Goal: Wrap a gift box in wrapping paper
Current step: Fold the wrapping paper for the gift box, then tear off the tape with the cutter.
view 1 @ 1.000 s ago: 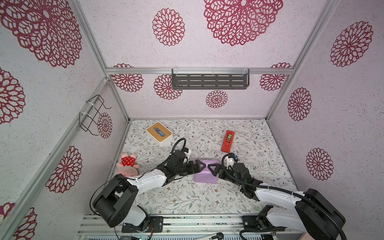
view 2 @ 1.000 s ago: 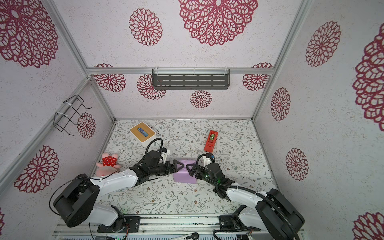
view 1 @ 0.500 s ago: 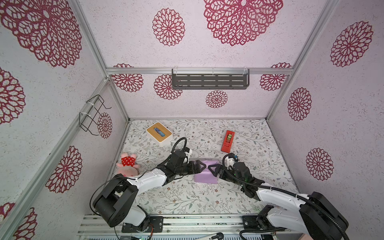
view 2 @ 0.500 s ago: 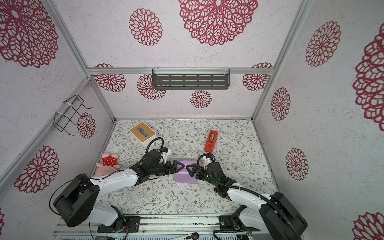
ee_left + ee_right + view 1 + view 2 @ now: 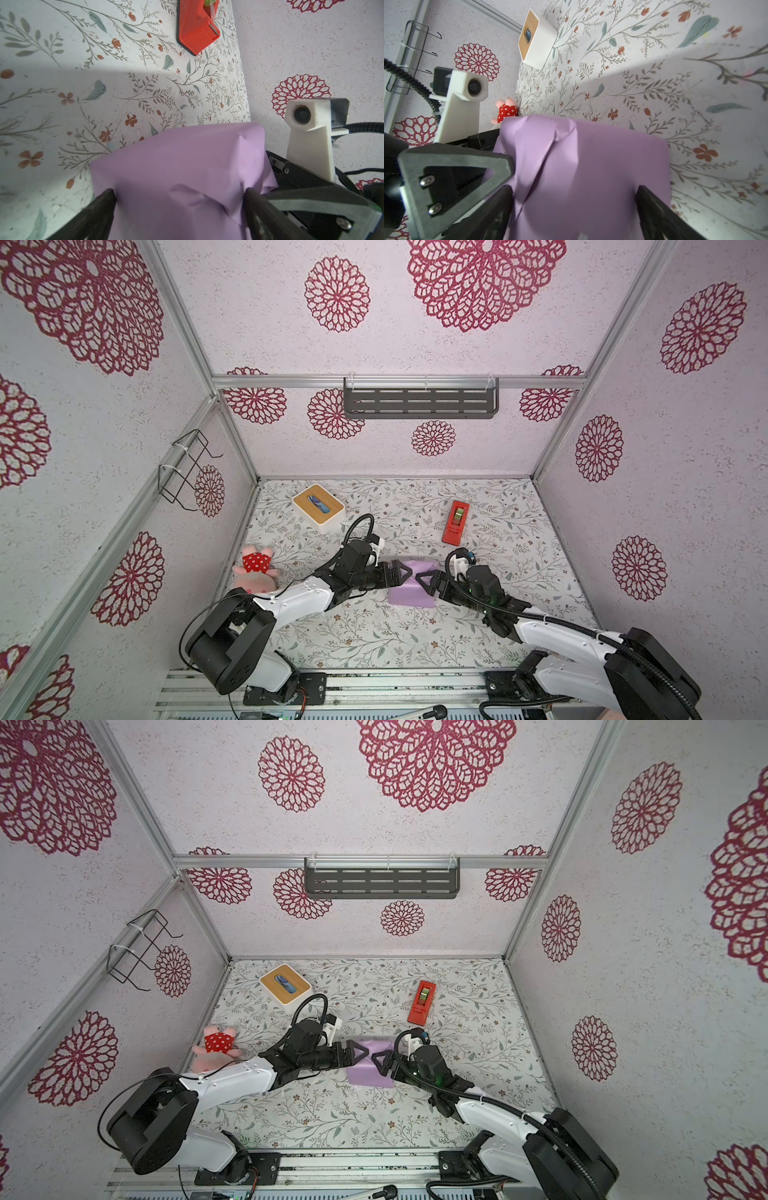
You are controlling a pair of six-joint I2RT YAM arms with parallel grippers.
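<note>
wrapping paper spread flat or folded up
Folded: the wrapping paper forms a creased, box-shaped lilac bundle, not a flat sheet.

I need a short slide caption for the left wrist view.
Left gripper, jaws wide, straddling the lilac wrapping paper; red tape dispenser beyond.

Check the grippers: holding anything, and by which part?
Cannot tell. The left gripper and right gripper each straddle the boxlike wrapping paper bundle, fingers flanking opposite sides, jaws wide; a firm grip isn't evident.

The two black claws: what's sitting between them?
The wrapping paper, lilac side out, draped over something boxy. Both top views and both wrist views show it between the left gripper and right gripper.
</note>
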